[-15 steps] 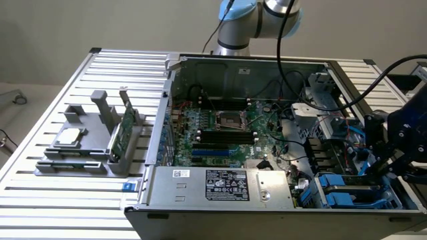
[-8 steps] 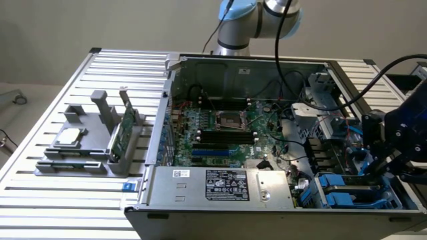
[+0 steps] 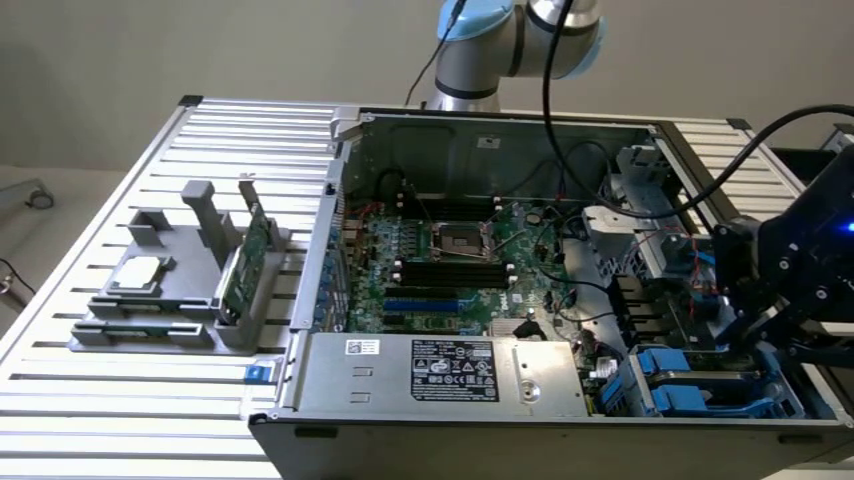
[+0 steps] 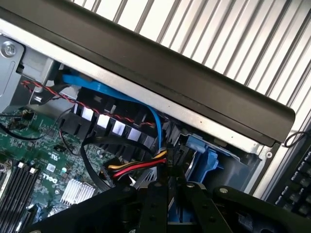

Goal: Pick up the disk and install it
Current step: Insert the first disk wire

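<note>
Open computer case [image 3: 400,130] on slatted table [image 3: 120,400], gripper [image 3: 771,342] [image 4: 167,191] low at case's front corner, exterior view's right, jaws shut, the disk [image 3: 697,386] just beneath, cables [image 4: 138,167] and case wall close.

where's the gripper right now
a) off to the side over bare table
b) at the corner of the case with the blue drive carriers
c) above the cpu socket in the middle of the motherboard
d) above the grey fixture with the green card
b: in the exterior view the gripper hangs over the blue drive carriers in the corner of the computer case on that view's right, far from the grey fixture and its green card.
</note>
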Robot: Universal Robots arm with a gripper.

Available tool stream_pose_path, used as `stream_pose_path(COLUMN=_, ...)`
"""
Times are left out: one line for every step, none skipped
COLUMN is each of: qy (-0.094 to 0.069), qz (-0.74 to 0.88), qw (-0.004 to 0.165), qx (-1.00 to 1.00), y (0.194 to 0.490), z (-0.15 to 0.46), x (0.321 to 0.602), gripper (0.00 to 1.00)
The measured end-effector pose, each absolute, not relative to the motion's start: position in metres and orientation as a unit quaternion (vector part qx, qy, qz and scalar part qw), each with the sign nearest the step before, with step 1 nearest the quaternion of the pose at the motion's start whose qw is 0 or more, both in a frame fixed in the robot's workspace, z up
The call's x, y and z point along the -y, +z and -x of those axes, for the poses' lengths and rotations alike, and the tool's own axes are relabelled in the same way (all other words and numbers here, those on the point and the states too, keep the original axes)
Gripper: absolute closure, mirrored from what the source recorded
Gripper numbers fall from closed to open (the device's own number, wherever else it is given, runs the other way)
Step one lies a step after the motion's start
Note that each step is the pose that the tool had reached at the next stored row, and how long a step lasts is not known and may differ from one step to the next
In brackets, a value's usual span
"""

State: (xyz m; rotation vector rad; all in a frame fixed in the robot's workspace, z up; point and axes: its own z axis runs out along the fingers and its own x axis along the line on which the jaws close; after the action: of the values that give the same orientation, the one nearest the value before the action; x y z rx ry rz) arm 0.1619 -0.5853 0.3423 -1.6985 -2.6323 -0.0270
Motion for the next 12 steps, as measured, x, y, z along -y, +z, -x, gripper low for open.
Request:
stream_pose_path(qy=-0.009, qz=0.545, qw=0.005, qx=0.839, y=0.3427, z=-0.1617, x=0.5853, gripper=0.84)
stream_pose_path(qy=-0.01, qz=0.548, qw=0.006, qx=0.837, y=0.3431, z=-0.1617, x=0.5853, gripper=0.84)
stream_pose_path(qy=-0.011, qz=0.551, qw=0.008, qx=0.835, y=0.3434, z=-0.1616, x=0.5854, gripper=0.84)
stream_pose_path(qy=-0.011, qz=0.554, qw=0.009, qx=0.833, y=0.3437, z=-0.1616, x=0.5854, gripper=0.84)
stream_pose_path(qy=-0.011, qz=0.557, qw=0.01, qx=0.83, y=0.3438, z=-0.1617, x=0.5855, gripper=0.84)
stream_pose_path(qy=-0.011, qz=0.561, qw=0.011, qx=0.828, y=0.3441, z=-0.1617, x=0.5855, gripper=0.84)
stream_pose_path(qy=-0.011, qz=0.564, qw=0.012, qx=0.825, y=0.3444, z=-0.1617, x=0.5855, gripper=0.84)
stream_pose_path(qy=-0.011, qz=0.568, qw=0.014, qx=0.823, y=0.3446, z=-0.1617, x=0.5855, gripper=0.84)
stream_pose_path(qy=-0.01, qz=0.571, qw=0.015, qx=0.82, y=0.3446, z=-0.1617, x=0.5855, gripper=0.84)
stream_pose_path(qy=-0.009, qz=0.575, qw=0.016, qx=0.818, y=0.3446, z=-0.1617, x=0.5855, gripper=0.84)
stream_pose_path(qy=-0.008, qz=0.578, qw=0.017, qx=0.816, y=0.3446, z=-0.1618, x=0.5855, gripper=0.84)
stream_pose_path(qy=-0.007, qz=0.582, qw=0.019, qx=0.813, y=0.3447, z=-0.1617, x=0.5855, gripper=0.84)
